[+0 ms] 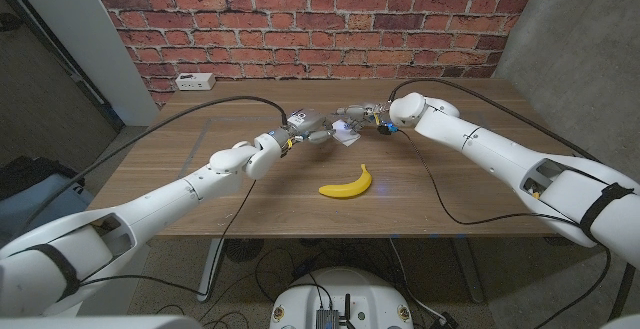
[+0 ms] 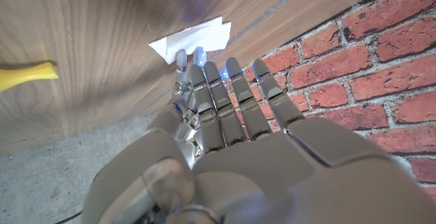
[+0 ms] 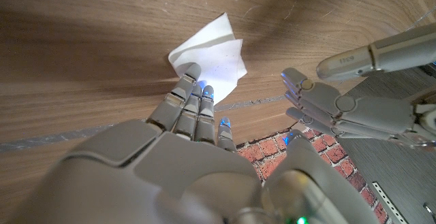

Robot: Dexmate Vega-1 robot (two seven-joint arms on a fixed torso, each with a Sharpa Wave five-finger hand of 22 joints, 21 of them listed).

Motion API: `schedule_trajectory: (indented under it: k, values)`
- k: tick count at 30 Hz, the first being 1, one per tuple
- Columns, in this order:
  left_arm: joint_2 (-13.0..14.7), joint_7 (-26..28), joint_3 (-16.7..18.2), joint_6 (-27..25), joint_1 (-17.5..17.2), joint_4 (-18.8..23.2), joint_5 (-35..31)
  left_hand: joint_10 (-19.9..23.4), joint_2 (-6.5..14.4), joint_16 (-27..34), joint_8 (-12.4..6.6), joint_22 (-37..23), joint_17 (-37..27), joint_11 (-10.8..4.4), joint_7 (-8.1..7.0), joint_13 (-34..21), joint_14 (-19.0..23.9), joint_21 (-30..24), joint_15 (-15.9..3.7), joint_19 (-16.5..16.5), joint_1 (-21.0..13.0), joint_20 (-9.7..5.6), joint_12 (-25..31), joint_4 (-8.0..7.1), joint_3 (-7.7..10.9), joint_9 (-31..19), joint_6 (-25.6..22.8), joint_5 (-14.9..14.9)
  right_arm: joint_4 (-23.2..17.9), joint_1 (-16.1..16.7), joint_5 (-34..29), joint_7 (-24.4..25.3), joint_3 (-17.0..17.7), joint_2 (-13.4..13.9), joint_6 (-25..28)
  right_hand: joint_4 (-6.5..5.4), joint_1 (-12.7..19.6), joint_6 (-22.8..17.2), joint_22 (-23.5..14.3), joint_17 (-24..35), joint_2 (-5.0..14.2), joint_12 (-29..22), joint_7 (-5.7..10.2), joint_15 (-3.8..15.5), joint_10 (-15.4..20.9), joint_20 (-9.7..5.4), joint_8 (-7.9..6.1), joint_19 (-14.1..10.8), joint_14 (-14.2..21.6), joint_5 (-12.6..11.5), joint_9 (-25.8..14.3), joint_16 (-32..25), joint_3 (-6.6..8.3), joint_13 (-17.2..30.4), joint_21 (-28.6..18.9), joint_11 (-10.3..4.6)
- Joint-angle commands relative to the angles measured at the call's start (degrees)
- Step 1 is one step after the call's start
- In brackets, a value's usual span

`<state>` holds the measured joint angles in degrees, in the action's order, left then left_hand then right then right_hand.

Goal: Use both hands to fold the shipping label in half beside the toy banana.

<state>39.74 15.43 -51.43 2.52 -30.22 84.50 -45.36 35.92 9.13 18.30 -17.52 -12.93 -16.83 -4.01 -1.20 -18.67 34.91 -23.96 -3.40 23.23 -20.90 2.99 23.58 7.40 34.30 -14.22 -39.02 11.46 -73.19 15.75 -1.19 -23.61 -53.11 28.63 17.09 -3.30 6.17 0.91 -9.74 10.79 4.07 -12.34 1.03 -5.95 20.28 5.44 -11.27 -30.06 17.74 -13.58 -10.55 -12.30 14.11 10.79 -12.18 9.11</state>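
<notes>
Both hands, the left hand (image 1: pixel 312 129) and the right hand (image 1: pixel 362 114), hovered with fingers extended and apparently grasping nothing over the partly folded shipping label (image 3: pixel 210 52), behind the toy banana (image 1: pixel 348 182) on the worktop (image 1: pixel 234 204); uneven fingertip pressure could skew the crease.

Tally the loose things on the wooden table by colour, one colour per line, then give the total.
White: 2, the partly folded white paper shipping label and the small white box
Yellow: 1, the yellow toy banana
Total: 3
</notes>
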Motion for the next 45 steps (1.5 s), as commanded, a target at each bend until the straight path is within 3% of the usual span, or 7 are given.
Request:
schedule_trajectory:
  k: [1,10,14,19,24,33,45]
  values:
    - [0.78,-3.07,3.04,-0.34,-1.51,1.62,0.45,-5.45,-1.61,-2.47,1.04,-0.36,0.21,0.5,-0.5,-0.88,-4.05,-0.5,-0.6,-1.59,0.8,-0.04,-2.09,-0.02,-0.35,0.18,2.89,0.17,-1.94,0.33,-0.13,0.15,0.16,0.66,1.37,-0.28,-0.5,-0.24,-0.33,0.14,0.07,-0.28,0.31,-0.12,0.76,0.84,-0.19,-1.51,0.67,-0.09,-0.08,-0.3,0.11,0.27,-0.33,-0.11]
    - [0.19,-11.27,2.21,-1.57,0.58,0.96,0.99,-7.68,-2.43,-3.92,1.44,-0.16,1.15,1.05,0.34,-0.9,-6.24,-0.33,-0.09,-2.58,1.85,1.62,-3.55,-0.2,-0.74,0.54,3.31,0.1,-4.11,0.86,-0.64,0.32,0.03,1.69,2.9,-0.3,-0.45,-0.67,-0.33,0.11,0.11,-0.28,0.41,0.11,1.14,0.78,-0.28,-1.86,0.94,-0.11,-0.07,-0.24,0.12,0.28,-0.34,-0.22]
    - [-0.3,-14.73,1.47,-2.47,1.64,0.6,0.75,-9.72,-2.86,-5.72,3.03,0.35,2.37,1.59,0.75,-0.4,-9.41,0.37,0.21,-4.14,2.7,2.39,-5.15,-0.28,-0.86,1.12,5.75,0.06,-4.84,0.79,-1.12,0.24,-0.21,2.01,3.36,-0.34,-0.35,-1.26,-0.34,0.09,0.25,-0.5,0.23,0.13,2.15,0.54,-0.39,-3.11,1.85,-0.07,-0.07,-0.39,0.19,0.3,-0.67,-0.02]
    - [-0.99,-18.84,0.54,-2.15,3.41,-0.52,1.34,-14.13,-3.57,-7.71,6.0,1.05,4.35,1.27,0.41,0.71,-14.08,1.76,-0.35,-6.89,4.16,1.29,-8.17,-0.49,-1.26,2.2,10.89,-0.2,-5.28,0.8,-1.19,0.01,-0.21,2.23,3.54,-0.37,-0.29,-1.67,-0.34,0.08,0.32,-0.66,0.2,0.25,2.9,0.59,-0.46,-3.7,2.73,0.0,-0.07,-0.56,0.22,0.32,-0.76,-0.15]
    - [-1.63,-21.79,-0.58,-0.83,5.17,-1.73,1.73,-17.25,-4.06,-8.25,7.12,1.45,5.69,0.73,0.34,2.0,-18.2,3.43,-1.25,-10.2,6.05,-0.59,-10.42,-1.17,-2.03,2.96,13.98,-0.87,-5.61,0.86,-1.36,-0.1,-0.27,2.41,3.52,-0.4,-0.24,-2.26,-0.34,0.08,0.37,-0.82,0.12,0.27,3.63,0.48,-0.59,-4.11,3.39,0.08,-0.08,-0.65,0.25,0.34,-0.78,-0.06]
    - [-2.69,-26.73,-2.26,1.37,7.76,-3.3,2.5,-23.4,-4.48,-8.67,7.85,1.78,6.67,0.36,-1.41,4.41,-25.69,6.66,-1.73,-16.58,9.24,-1.52,-12.98,-2.45,-3.29,3.72,20.56,-1.65,-6.14,1.32,-1.27,0.1,-0.01,2.72,3.85,-0.4,-0.15,-2.74,-0.33,0.08,0.39,-0.7,-0.12,0.29,3.68,0.5,-0.66,-4.2,3.48,0.14,-0.08,-0.51,0.28,0.36,-0.68,-0.19]
    - [-3.88,-30.42,-3.89,2.7,9.56,-4.95,2.81,-26.11,-4.68,-8.78,7.76,1.9,6.87,-0.2,-1.91,5.71,-29.26,8.04,-2.64,-18.99,10.53,-2.55,-13.25,-2.93,-3.84,3.97,23.16,-1.61,-5.72,1.35,-1.3,0.32,0.07,2.55,3.34,-0.5,-0.06,-3.43,-0.34,0.11,0.6,-0.71,-0.7,0.24,4.28,0.21,-0.69,-4.26,3.76,0.33,-0.09,-0.31,0.38,0.39,-0.46,0.17]
